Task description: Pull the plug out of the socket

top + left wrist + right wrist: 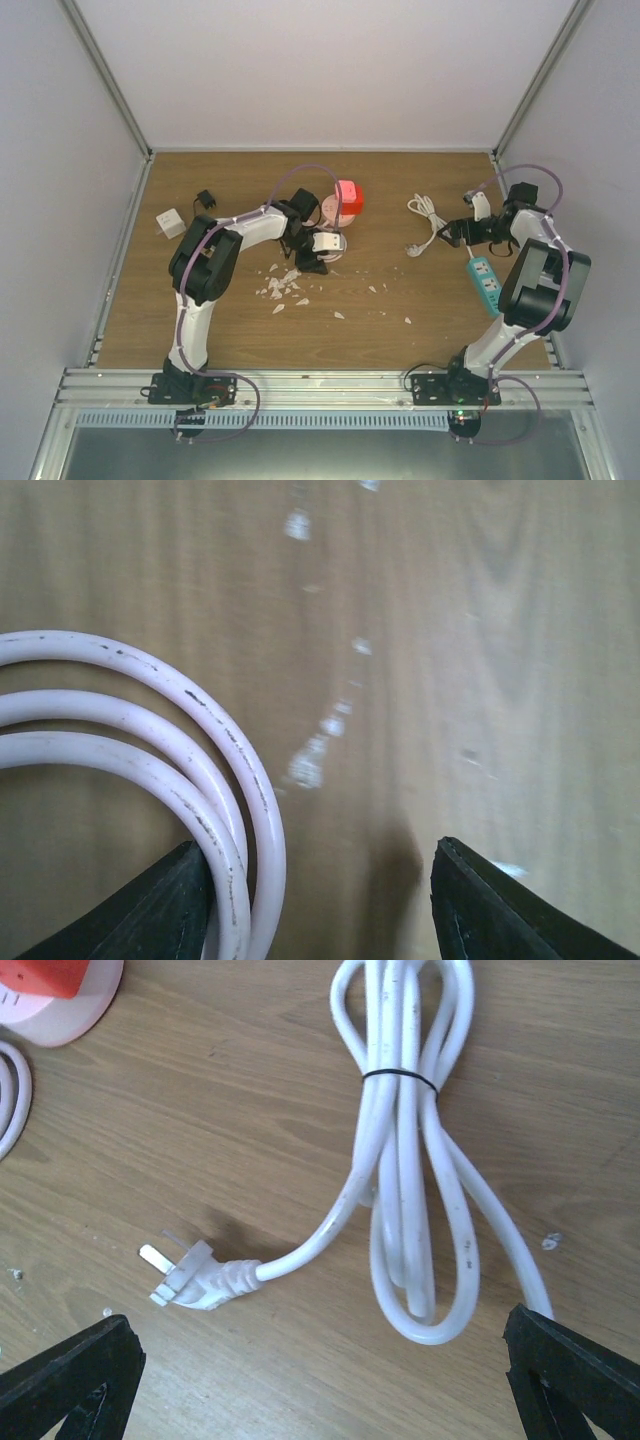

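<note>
Right gripper (320, 1365) spread wide, nothing held, above white plug (190, 1275) lying free on table (200, 1110), well apart from red-topped socket (347, 200). Further off, left gripper (325, 872) half parted, coiled cord (200, 710) touched by one finger, not clamped. Pull not yet done; red plug still to be pulled off socket

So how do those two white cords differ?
The bundled cord is folded into long loops under a black tie; the coiled cord lies in round turns, no tie showing. The bundled cord's plug lies loose; the coiled cord's ends are hidden. Both are white and scuffed.
</note>
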You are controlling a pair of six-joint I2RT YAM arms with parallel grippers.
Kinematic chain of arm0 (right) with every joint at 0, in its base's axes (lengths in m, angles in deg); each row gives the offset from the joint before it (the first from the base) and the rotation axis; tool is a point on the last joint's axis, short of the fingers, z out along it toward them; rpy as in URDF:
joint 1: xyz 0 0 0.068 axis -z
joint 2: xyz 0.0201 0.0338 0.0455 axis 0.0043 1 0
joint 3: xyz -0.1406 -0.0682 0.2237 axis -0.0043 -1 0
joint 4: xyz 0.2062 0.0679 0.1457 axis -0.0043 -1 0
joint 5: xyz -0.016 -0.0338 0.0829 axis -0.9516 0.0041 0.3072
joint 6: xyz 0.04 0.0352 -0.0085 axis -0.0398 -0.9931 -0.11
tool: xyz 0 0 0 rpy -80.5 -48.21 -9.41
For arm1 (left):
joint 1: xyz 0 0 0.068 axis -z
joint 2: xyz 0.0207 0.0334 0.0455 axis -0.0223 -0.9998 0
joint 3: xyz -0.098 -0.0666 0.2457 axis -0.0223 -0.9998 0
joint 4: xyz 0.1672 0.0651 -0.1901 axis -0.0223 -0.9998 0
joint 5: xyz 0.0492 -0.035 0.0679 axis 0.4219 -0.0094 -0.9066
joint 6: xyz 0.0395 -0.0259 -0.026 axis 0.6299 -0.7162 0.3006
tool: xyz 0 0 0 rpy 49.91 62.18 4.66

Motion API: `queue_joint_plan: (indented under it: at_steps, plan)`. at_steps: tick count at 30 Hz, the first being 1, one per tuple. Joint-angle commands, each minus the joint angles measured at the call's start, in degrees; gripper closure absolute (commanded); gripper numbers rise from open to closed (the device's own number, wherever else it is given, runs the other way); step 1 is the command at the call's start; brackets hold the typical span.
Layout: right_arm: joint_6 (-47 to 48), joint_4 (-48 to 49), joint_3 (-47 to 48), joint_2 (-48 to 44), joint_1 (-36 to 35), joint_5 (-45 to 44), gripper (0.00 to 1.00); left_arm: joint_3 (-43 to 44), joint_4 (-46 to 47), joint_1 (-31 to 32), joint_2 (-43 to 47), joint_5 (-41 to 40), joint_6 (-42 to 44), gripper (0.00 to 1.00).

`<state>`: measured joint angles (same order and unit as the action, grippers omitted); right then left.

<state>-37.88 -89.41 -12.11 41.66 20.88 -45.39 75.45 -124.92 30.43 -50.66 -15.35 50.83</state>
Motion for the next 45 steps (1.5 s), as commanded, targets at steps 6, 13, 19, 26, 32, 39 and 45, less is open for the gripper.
queue_joint_plan:
  at_steps: [6,13,19,26,32,39,45]
  plan:
    - [3.7,-0.56,-3.19,-4.16,-1.48,2.02,0.0,-13.51,-4.0,3.0,8.7,2.69,-0.21,0.39]
    - [6.5,-1.67,-4.47,-5.6,-2.83,4.34,0.01,-18.86,-9.1,4.8,12.58,4.11,0.93,0.39]
    - [9.38,-1.6,-6.45,-7.72,-4.02,5.65,0.0,-22.49,-13.63,6.27,16.12,3.94,4.03,0.39]
    - [14.25,-1.77,-8.29,-8.61,-5.78,8.64,0.0,-22.63,-16.34,5.49,16.86,-4.16,5.54,0.44]
    - [15.8,-1.43,-7.85,-8.08,-8.41,8.78,0.0,-20.16,-19.31,0.22,15.22,-6.89,8.1,0.44]
    - [16.88,-0.18,-8.69,-9.66,-11.01,10.09,0.0,-15.34,-19.03,-7.85,12.95,-11.14,11.7,0.38]
    - [14.91,4.18,-11.87,-13.32,-14.94,10.15,0.01,-7.32,-18.36,-14.0,10.86,-10.02,9.9,0.34]
